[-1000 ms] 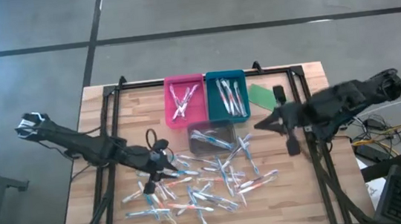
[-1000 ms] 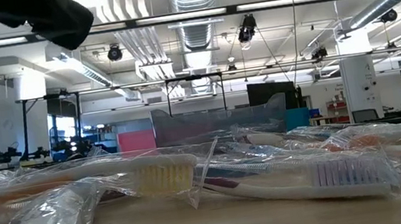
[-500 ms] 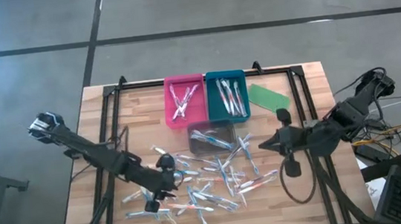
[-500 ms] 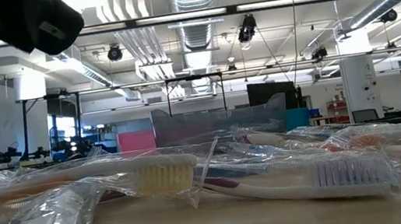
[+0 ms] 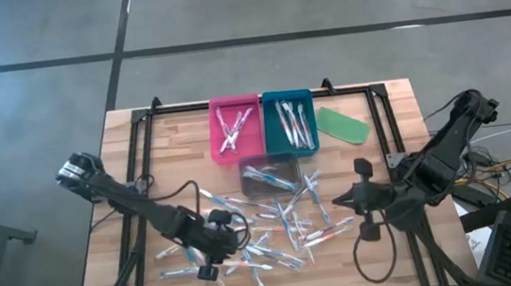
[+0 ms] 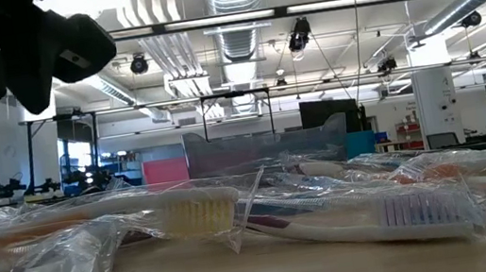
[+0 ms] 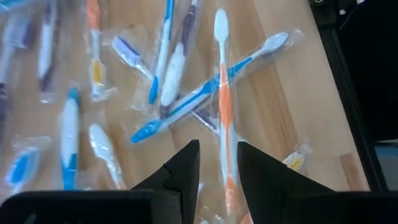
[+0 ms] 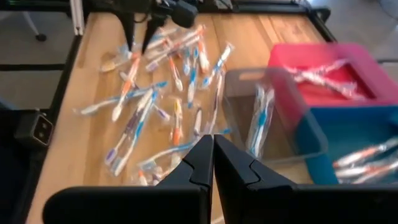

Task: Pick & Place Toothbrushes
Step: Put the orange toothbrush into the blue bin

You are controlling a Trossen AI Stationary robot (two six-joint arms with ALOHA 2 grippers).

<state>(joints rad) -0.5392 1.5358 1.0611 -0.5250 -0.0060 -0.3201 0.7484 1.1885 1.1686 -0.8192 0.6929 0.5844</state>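
A: Where are the toothbrushes?

B: Mostly strewn over the middle of the counter, toward its front edge; a few lie in the pink tray, teal tray and clear bin.

A: The claws?

B: Left claw hovers apart over an orange toothbrush, gripping nothing. Right claw waits together, near the right edge.

A: Handling?

B: Probably light, stiff, in slippery crinkly wrappers. I'd pinch mid-handle, across the shaft.

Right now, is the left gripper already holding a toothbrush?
No. In the left wrist view the left gripper hangs open above an orange toothbrush that lies flat on the table, passing between its fingers.
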